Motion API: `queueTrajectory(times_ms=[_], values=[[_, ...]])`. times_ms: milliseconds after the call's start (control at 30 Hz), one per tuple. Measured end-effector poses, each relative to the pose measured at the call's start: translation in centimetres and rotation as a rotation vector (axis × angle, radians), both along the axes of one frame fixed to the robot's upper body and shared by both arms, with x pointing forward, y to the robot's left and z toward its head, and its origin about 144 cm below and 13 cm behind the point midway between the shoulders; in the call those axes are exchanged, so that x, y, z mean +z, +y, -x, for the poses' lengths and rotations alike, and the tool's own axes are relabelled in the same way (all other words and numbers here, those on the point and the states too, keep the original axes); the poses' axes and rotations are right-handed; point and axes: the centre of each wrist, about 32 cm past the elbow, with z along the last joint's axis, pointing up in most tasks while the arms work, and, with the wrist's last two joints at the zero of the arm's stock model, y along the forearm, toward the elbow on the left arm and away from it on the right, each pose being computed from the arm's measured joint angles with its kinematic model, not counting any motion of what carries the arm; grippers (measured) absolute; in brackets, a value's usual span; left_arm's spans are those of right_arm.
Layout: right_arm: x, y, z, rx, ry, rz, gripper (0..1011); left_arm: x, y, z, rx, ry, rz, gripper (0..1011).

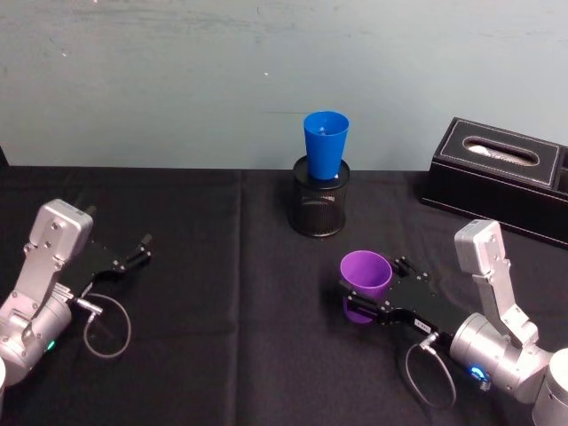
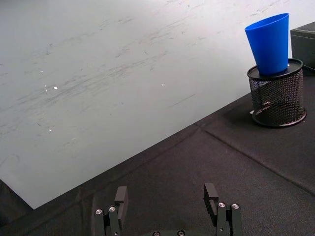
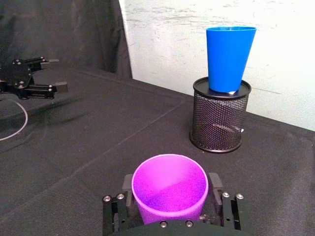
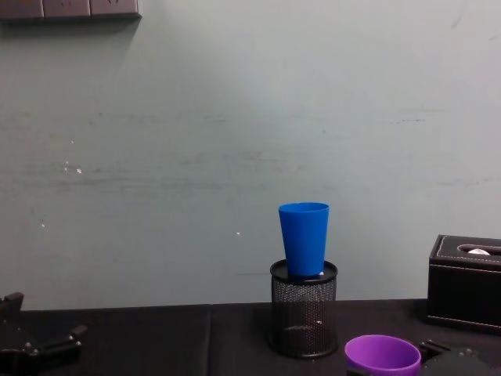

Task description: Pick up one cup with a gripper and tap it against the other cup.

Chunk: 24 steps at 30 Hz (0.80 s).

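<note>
Spanning the whole near field, the black-draped surface (image 1: 240,293) runs back to a pale wall at 12 o'clock, with bare cloth through the middle. At 2 o'clock a black tissue box (image 1: 501,177) sits on the surface, well apart from the cups. The black mesh pen holder (image 1: 320,197) stands at 12 o'clock near the wall, and the blue cup (image 1: 325,146) sits upright on its flat, closed top, raised above the surface. The right tool (image 1: 377,288), at 4 o'clock, stands open around the purple cup (image 1: 365,284), fingers on either side of its wall, cup upright and mouth up; whether its base has left the cloth cannot be told. Step in hand looks like the release of the purple cup. Next move, as judged: back the open right tool away, leaving the purple cup where it is. Path between the cups is open. The left tool (image 1: 140,250) is parked at 9 o'clock, fingers spread, holding nothing.
</note>
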Motion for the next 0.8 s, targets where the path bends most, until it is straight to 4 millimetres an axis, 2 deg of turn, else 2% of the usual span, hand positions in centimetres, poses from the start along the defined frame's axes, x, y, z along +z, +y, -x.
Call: queueTrajectory(times_ms=[133,800], values=[[0.01,0.01,0.0,0.0,0.0,0.0,1004,0.0,0.0,0.0,0.0,0.0,0.0,1011],[0.67,-0.02,0.13,0.01,-0.024,-0.016,1003,0.0,0.0,0.0,0.0,0.0,0.0,1011]])
